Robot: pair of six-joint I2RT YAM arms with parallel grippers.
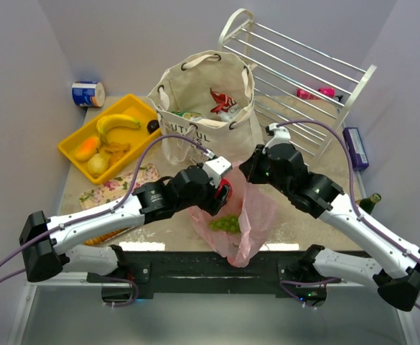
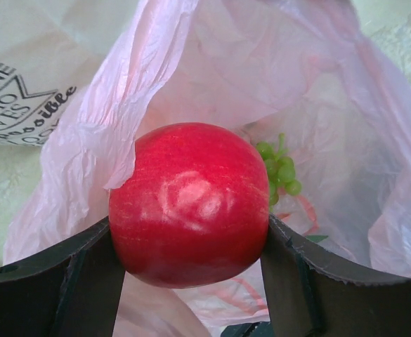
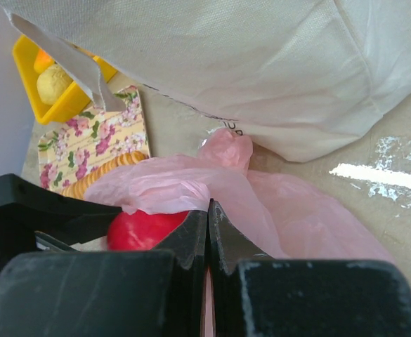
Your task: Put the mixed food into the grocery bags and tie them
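Observation:
My left gripper (image 2: 191,239) is shut on a red apple (image 2: 190,203) and holds it at the mouth of the pink plastic bag (image 2: 346,147), where green grapes (image 2: 279,168) lie inside. In the top view the left gripper (image 1: 222,188) and apple (image 1: 224,191) sit over the pink bag (image 1: 249,215), grapes (image 1: 225,223) showing through. My right gripper (image 3: 208,232) is shut on the pink bag's edge (image 3: 212,189), holding it up; it shows in the top view (image 1: 247,169). The cream tote (image 1: 206,108) stands behind with a red packet (image 1: 222,100) inside.
A yellow tray (image 1: 77,147) at the left holds a banana (image 1: 118,122), an orange fruit and a lemon (image 1: 97,164). A blue-and-white can (image 1: 87,94) stands behind it. A cracker sleeve lies on a floral mat (image 3: 93,144). A white wire rack (image 1: 303,72) stands back right.

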